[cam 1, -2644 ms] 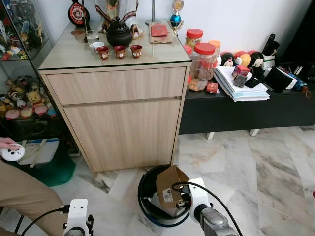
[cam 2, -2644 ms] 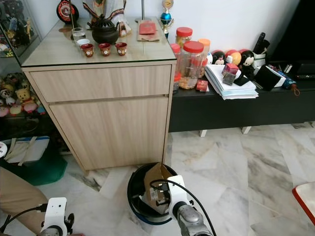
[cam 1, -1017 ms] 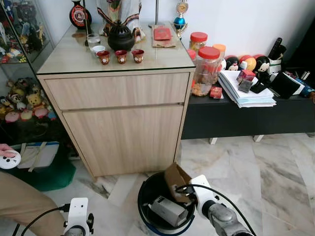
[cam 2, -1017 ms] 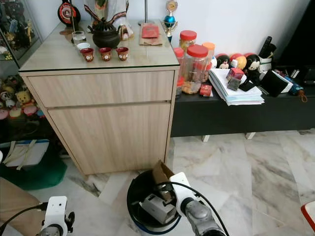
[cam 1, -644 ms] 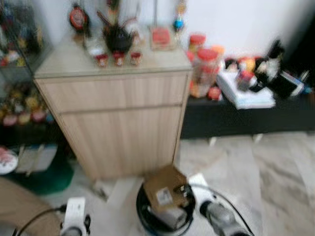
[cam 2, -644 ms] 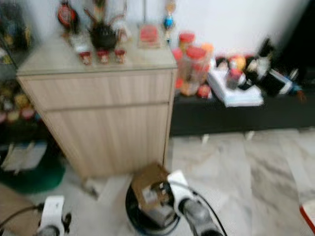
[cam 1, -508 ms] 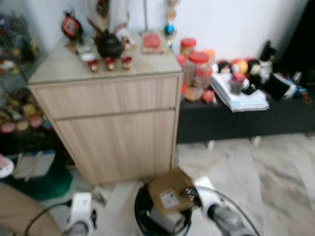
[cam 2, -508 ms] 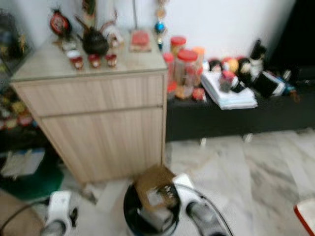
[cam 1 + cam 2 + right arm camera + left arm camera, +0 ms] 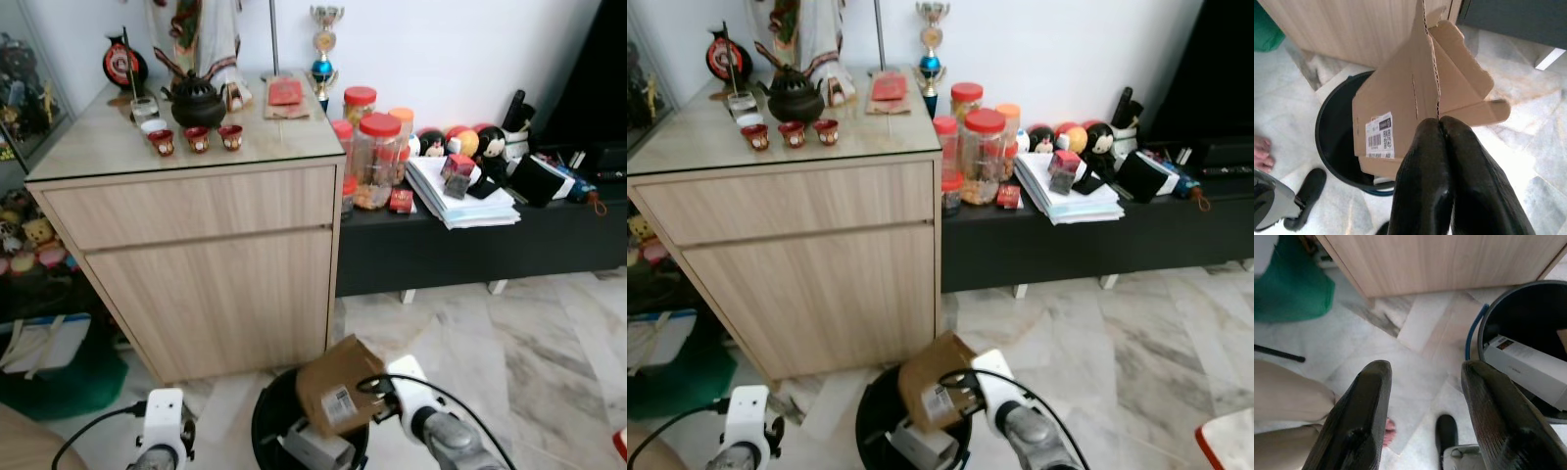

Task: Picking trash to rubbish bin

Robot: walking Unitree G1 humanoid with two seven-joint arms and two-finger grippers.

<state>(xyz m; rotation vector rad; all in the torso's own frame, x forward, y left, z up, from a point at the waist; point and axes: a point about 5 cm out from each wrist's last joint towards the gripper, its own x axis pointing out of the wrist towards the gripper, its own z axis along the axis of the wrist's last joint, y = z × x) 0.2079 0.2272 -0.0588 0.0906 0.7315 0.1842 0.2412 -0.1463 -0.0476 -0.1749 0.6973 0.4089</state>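
A flattened brown cardboard box [image 9: 336,397] with a barcode label hangs over the black rubbish bin [image 9: 269,423], which stands on the marble floor in front of the wooden cabinet. My right gripper [image 9: 1439,123] is shut on the edge of the cardboard box [image 9: 1405,120], holding it above the bin's mouth [image 9: 1334,142]. A white box [image 9: 1528,367] lies inside the bin [image 9: 1488,320]. My left gripper [image 9: 1422,377] is open over the floor beside the bin, nothing between its fingers.
A wooden cabinet [image 9: 201,259] with cups and a teapot stands right behind the bin. A low black shelf [image 9: 480,235] with jars and papers runs to the right. A green bag [image 9: 1290,286] and a person's bare foot [image 9: 1260,152] are on the left.
The camera has shifted and is sharp again. The cardboard still hangs over the bin in my right gripper.
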